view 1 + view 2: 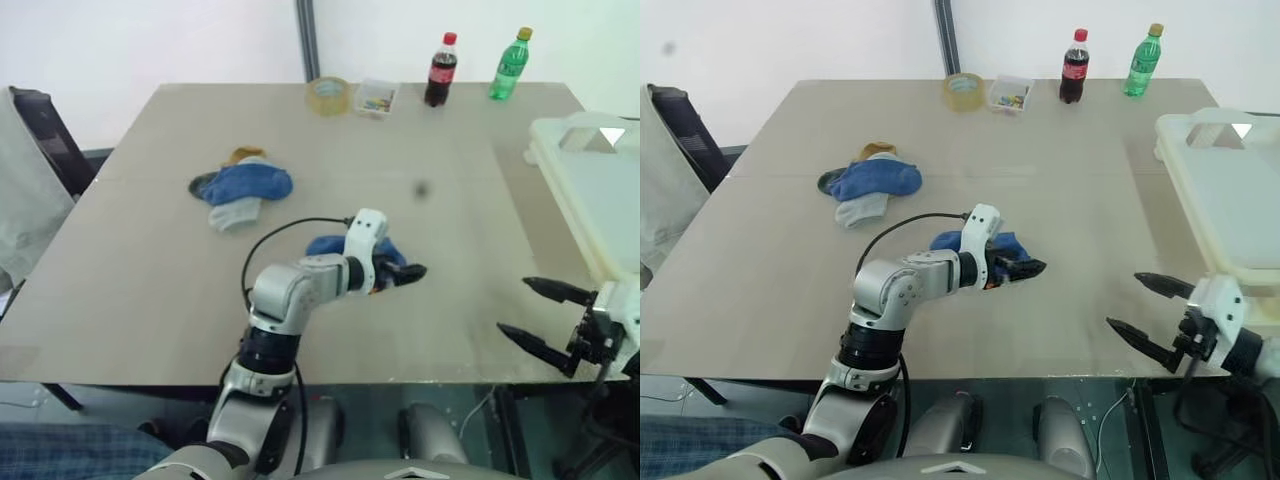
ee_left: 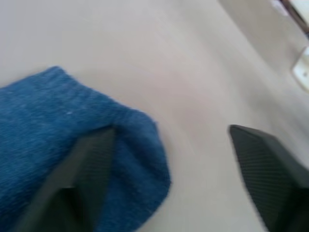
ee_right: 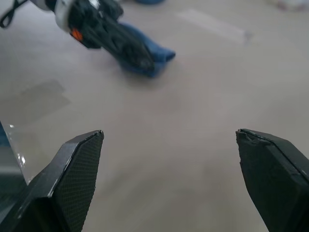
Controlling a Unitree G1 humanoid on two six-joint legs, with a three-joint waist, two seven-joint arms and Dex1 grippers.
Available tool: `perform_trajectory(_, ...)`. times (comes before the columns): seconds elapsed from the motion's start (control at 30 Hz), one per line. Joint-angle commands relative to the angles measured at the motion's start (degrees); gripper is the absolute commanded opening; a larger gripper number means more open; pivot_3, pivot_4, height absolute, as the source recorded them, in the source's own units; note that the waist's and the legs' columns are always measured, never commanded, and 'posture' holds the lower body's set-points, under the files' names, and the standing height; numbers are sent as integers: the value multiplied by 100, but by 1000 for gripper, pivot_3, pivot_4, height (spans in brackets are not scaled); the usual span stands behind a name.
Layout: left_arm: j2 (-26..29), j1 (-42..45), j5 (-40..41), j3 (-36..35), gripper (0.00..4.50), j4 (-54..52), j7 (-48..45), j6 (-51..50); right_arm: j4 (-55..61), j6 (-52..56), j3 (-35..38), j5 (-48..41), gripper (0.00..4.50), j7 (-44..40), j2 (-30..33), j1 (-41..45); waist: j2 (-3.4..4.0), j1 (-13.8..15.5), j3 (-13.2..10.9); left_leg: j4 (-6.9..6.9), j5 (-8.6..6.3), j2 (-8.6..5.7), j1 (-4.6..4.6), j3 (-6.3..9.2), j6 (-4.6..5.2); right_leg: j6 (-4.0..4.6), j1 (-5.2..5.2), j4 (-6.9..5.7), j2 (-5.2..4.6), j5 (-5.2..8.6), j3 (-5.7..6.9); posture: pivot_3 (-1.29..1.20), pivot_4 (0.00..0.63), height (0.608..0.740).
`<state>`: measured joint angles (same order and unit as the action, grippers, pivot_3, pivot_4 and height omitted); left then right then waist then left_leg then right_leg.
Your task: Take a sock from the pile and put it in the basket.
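Blue knitted sock (image 1: 330, 246) lies mid-worktop beneath left gripper (image 1: 405, 273), jaws released; regrasping needed before the cream-white plastic basket (image 1: 590, 190).

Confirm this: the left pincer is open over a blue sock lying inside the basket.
Not quite. The left pincer is open over the blue sock, but the sock lies on the table, not in the basket; the left eye view shows it.
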<state>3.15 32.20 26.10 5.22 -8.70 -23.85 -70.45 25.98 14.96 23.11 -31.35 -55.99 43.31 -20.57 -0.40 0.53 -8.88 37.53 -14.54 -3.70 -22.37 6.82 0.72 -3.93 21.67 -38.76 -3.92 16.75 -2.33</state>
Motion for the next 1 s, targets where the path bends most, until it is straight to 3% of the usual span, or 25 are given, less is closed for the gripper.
perform_trajectory(0.03,414,72,788,-740,4412,-415,-616,-255,566,670,-307,70,4500,499,133,124,1,-7,1,0,0,1,0,1,0,0,1,-1,1,0,1,0,150,740)
perform_trajectory(0.17,1283,85,1361,-1325,4412,-283,-1273,-313,797,1522,-866,3,4500,1140,18,637,0,-20,0,0,0,-1,3,3,-1,0,-1,-3,5,1,4,0,150,740)
perform_trajectory(0.27,2180,-219,1363,-1231,4412,-335,-2008,178,709,2345,-1439,89,4500,1637,-40,1281,-10,-80,-6,0,1,-4,2,0,-1,0,1,0,7,0,1,0,150,740)
perform_trajectory(0.4,3241,-940,894,-966,4412,-479,-2934,1560,446,3335,-2113,-49,4500,2271,-643,2474,-9,-121,-8,-11,1,-2,3,2,-2,3,3,9,-13,1,0,0,150,740)
perform_trajectory(0.6,3498,-2063,745,-1456,4412,-735,-3493,3202,-284,4126,-2746,-69,4500,2892,-1882,3864,-10,-136,-8,-20,1,0,-20,10,-2,6,26,27,-21,0,-3,0,150,740)
perform_trajectory(0.73,3525,-2416,580,-1509,4412,-691,-3341,3662,-549,4320,-3109,84,4500,2877,-2033,4080,-9,-63,-9,-22,1,-5,-51,24,-2,6,53,30,-24,0,-2,0,150,740)
perform_trajectory(0.83,3519,-2567,617,-1526,4500,-786,-3290,3736,-675,4311,-3355,273,3613,2841,-1935,4131,-8,-81,-8,-22,0,-9,-51,17,0,5,51,35,-26,-1,-1,0,150,740)
perform_trajectory(0.87,3518,-2602,643,-1533,4500,-821,-3269,3732,-681,4293,-3406,336,2812,2820,-1886,4147,-8,-86,-8,-22,-1,-8,-47,14,1,5,51,33,-25,-1,-1,0,150,740)
perform_trajectory(0.97,3489,-2685,665,-1525,4500,-917,-3180,3721,-613,4006,-3701,639,2123,2586,-1520,4185,-7,-139,-8,-22,-6,-4,-42,15,10,5,52,23,-20,-1,0,0,150,740)
perform_trajectory(1.0,3478,-2711,679,-1509,4500,-951,-3157,3713,-602,3919,-3778,725,1658,2525,-1416,4194,-7,-140,-8,-22,-11,-4,-41,8,18,5,53,18,-20,-1,0,0,150,740)
